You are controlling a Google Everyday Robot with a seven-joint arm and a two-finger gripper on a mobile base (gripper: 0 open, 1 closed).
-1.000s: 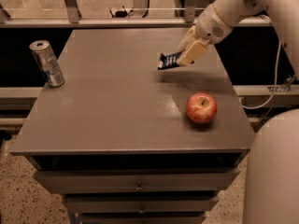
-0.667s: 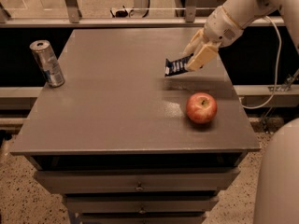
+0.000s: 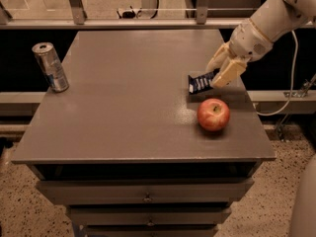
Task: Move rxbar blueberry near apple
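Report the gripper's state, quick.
Gripper: shut on the rxbar blueberry, just behind the apple.

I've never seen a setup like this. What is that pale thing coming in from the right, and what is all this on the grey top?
There is one picture, taken by a single camera looking down at a grey drawer cabinet from its front. The pale thing is a robot arm. At its end is a two-finger gripper, the part that grasps, and it is over the right side of the top. The gripper is closed on a small dark-blue snack bar, the rxbar blueberry, holding it low just behind the apple. I cannot tell whether the bar touches the surface. The red apple sits alone near the right front. A silver-blue drink can stands upright at the far left edge.
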